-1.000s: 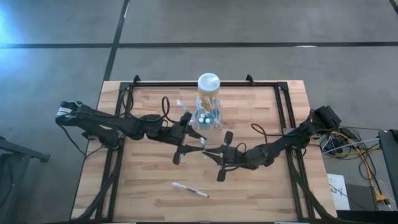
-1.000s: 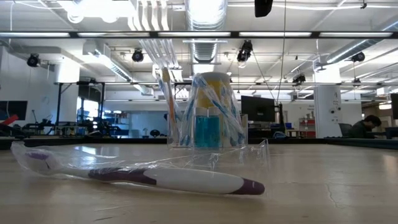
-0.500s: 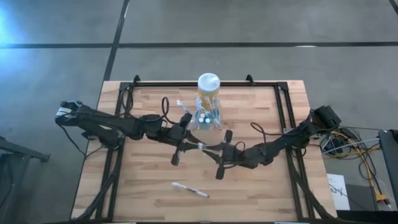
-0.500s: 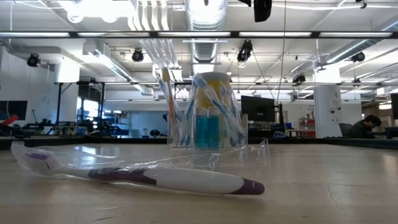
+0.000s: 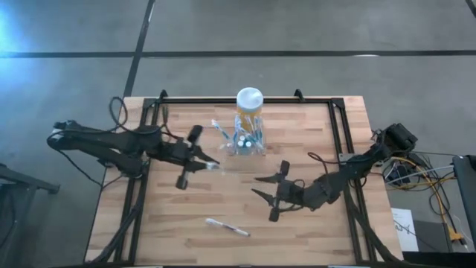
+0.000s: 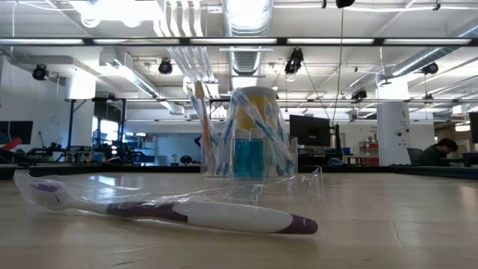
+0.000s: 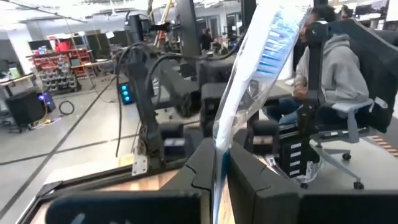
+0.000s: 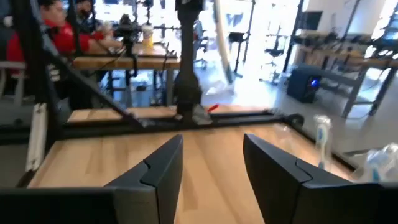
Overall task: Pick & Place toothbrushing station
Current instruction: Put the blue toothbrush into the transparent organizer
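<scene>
We see the left pincer (image 5: 199, 158) clamped on a wrapped toothbrush (image 7: 258, 74) – arm raised | right pincer (image 5: 269, 195) spread, holding nothing – arm angled inward | toothbrushing station (image 5: 246, 141) upright at the counter's (image 5: 171, 216) far middle

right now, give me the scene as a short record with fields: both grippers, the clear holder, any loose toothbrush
left gripper: shut on a plastic-wrapped toothbrush with blue bristles, off to the left of the holder
right gripper: open, empty, over the table's middle right
toothbrushing station: small clear plastic holder with brushes and white-capped blue tubes, upright at the table's back centre
yellow jar with white lid: just behind the holder
loose toothbrush: white and purple, in clear wrap, lying flat near the front edge
wooden table: carries all of these
</scene>
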`<state>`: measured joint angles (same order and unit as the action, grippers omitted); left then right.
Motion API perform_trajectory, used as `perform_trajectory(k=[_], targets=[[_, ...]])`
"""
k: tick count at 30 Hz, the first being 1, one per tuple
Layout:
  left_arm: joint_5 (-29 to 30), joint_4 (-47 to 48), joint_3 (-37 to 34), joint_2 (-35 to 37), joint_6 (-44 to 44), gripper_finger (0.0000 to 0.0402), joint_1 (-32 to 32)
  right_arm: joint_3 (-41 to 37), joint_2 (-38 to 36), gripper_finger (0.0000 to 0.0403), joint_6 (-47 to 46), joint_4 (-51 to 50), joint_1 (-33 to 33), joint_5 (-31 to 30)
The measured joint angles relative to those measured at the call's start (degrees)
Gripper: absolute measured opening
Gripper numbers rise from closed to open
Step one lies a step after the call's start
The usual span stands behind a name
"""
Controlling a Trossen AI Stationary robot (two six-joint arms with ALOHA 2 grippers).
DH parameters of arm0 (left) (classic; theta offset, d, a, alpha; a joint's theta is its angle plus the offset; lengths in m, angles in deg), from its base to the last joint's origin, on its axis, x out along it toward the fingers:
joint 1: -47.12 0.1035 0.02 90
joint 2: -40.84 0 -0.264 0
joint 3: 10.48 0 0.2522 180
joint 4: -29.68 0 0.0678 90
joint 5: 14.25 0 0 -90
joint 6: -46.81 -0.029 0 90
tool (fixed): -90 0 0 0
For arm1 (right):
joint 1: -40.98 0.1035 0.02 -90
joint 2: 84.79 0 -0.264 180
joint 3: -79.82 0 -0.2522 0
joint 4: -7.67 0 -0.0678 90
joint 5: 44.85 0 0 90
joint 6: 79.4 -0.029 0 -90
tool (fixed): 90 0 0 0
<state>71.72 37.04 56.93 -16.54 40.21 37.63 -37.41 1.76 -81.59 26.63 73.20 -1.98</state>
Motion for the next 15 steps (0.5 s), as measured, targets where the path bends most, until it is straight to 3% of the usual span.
perform_trajectory(k=[5, 11, 13, 15], targets=[[1.83, -1.16, -10.39, 5.13, 1.17, 0.0022, 0.02, -0.53, -2.13, 0.0142, -4.61, -7.19, 3.03, 0.32], [2.93, -19.78, -27.42, 3.79, 4.35, 0.0022, 0.04, -4.12, -4.38, 0.0067, -5.38, -9.33, 5.02, 2.46], [6.87, -27.04, -31.93, 2.02, 4.39, 0.0022, 0.15, -6.19, -6.30, 0.0028, -7.70, -10.28, 4.53, 2.59], [13.42, -33.73, -35.15, 0.20, 4.30, 0.0022, 0.59, -8.88, -8.96, 0.0016, -8.59, -9.96, 3.43, 3.66]])
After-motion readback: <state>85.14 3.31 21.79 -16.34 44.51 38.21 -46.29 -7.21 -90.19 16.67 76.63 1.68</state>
